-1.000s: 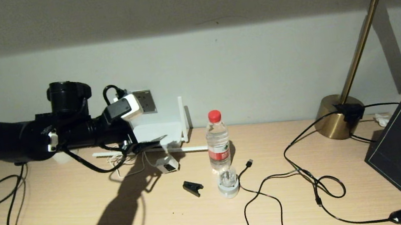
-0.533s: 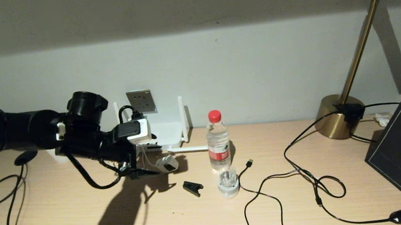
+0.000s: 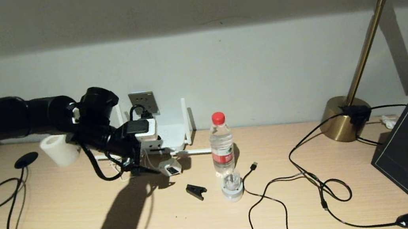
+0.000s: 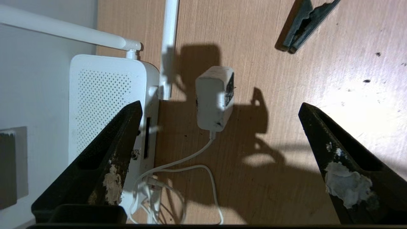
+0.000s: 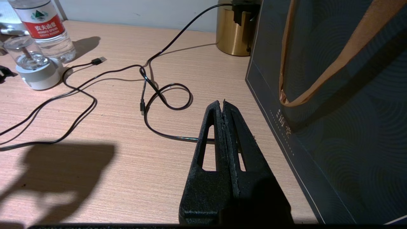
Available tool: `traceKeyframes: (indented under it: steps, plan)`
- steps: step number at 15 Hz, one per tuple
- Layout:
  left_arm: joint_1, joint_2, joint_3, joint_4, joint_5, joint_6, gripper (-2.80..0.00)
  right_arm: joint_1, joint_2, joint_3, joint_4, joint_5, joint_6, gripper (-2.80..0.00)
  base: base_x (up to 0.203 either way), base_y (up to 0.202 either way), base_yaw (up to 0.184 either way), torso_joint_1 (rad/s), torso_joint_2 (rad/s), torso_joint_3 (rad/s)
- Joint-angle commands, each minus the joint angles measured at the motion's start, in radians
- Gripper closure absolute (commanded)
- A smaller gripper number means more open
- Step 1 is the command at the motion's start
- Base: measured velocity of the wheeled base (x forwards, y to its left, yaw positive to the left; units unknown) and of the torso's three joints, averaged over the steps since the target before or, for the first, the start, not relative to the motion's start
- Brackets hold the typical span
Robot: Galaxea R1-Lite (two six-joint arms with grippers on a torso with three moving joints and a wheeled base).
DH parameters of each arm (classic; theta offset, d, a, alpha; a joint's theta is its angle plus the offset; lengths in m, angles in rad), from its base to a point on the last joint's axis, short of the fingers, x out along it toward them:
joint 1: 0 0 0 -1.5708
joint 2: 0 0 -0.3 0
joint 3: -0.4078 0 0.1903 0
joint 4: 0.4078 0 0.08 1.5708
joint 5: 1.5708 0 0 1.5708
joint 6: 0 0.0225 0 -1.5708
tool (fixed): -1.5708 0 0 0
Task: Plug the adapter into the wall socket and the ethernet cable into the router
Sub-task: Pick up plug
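- Left pincer (image 4: pixel 219 108) spread wide, empty, hanging over the adapter (image 4: pixel 214 97).
- Adapter lies on the table (image 4: pixel 302 133) just beside the router (image 4: pixel 105 95), unplugged.
- Wall socket (image 3: pixel 143 103) vacant.
- Right pincer (image 5: pixel 223 106) closed, empty, near dark bag (image 5: pixel 334 111).

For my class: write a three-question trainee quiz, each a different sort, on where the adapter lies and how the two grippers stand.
1. True or false: the adapter is plugged into the wall socket.
2. Which gripper is open? A left gripper; B right gripper
3. Fill in: the adapter lies on the desk beside the ____.

Key: 1 false, it lies loose on the desk; 2 A; 3 router.
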Motion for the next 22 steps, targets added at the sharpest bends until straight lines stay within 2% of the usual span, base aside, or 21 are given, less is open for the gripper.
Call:
traceKeyframes:
  steps: [1, 3, 6, 11, 13, 22]
  plan:
    - [-0.004, 0.106, -0.123, 0.052, 0.001, 0.018, -2.8, 0.001, 0.002, 0.005, 0.0, 0.0, 0.0, 0.0, 0.0, 0.0, 0.0, 0.0, 0.0, 0.0]
    - [-0.022, 0.143, -0.157, 0.073, 0.006, 0.021, -2.8, -0.001, 0.002, 0.005, 0.0, 0.0, 0.0, 0.0, 0.0, 0.0, 0.0, 0.0, 0.0, 0.0]
    - [-0.032, 0.189, -0.156, 0.071, 0.029, 0.024, -2.8, -0.001, 0.002, 0.005, 0.0, 0.0, -0.001, 0.0, 0.0, 0.0, 0.0, 0.0, 0.0, 0.0]
    - [-0.034, 0.223, -0.158, 0.062, 0.029, 0.024, -2.8, -0.001, 0.002, 0.005, -0.002, 0.0, 0.0, 0.0, 0.0, 0.0, 0.0, 0.0, 0.0, 0.0]
    - [-0.033, 0.228, -0.156, 0.063, 0.031, 0.048, -2.8, 0.001, 0.0, 0.005, -0.001, 0.0, -0.001, 0.0, 0.0, 0.0, 0.0, 0.0, 0.0, 0.0]
    - [-0.036, 0.239, -0.158, 0.06, 0.036, 0.05, -2.8, 0.0, 0.001, 0.005, -0.001, 0.0, 0.0, 0.0, 0.0, 0.0, 0.0, 0.0, 0.0, 0.0]
